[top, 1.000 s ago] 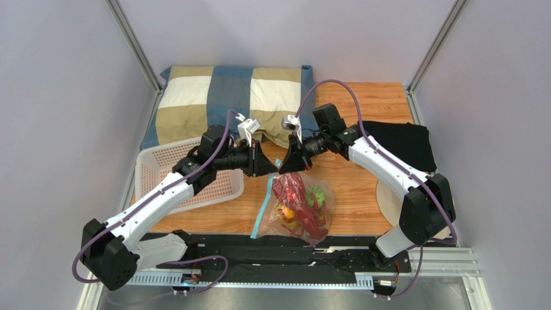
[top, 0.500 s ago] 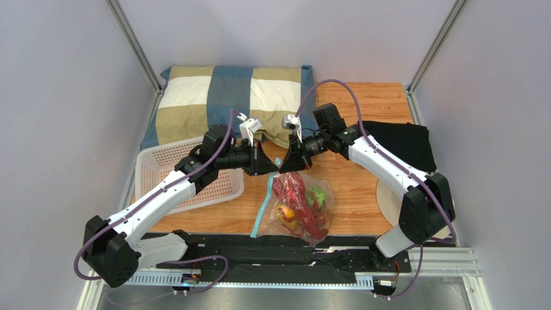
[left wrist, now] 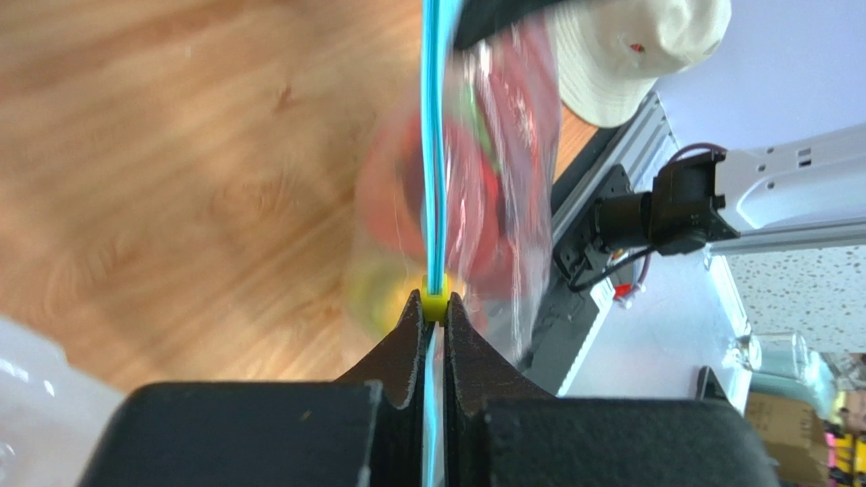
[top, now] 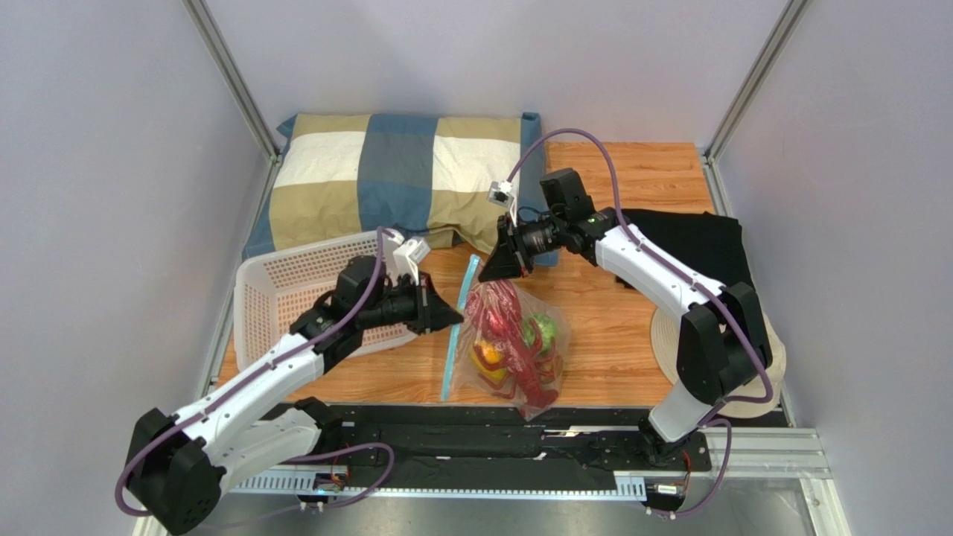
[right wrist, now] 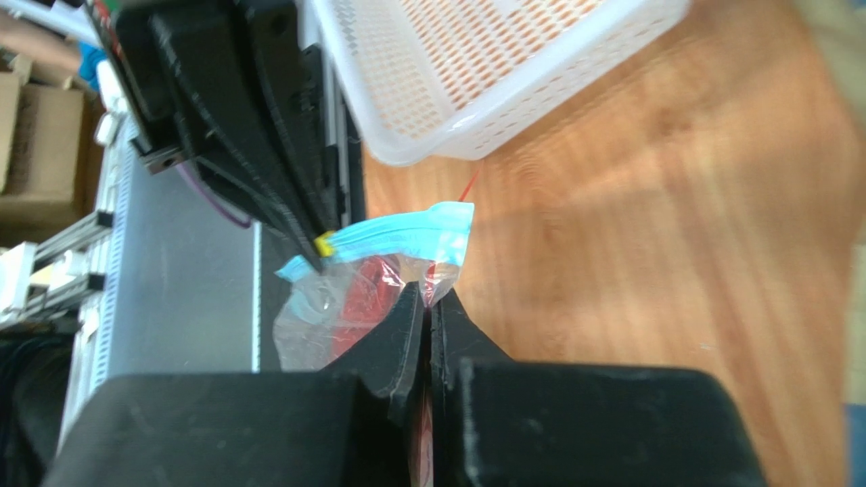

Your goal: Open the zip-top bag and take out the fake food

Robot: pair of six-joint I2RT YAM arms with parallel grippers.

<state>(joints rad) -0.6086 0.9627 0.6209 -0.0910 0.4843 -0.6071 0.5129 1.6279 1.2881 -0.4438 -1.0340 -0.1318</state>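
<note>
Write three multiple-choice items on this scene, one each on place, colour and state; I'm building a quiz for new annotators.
1. In the top view, the basket lies where from the bag?
A left
B right
C beneath it

2. The bag's zipper strip is:
A light blue
B green
C black

3. The right gripper is:
A wide open
B shut on the bag
C holding the basket

Answers:
1 A, the basket sits left of the bag.
2 A, both wrist views show it light blue.
3 B, its fingers pinch the plastic just under the strip.
</note>
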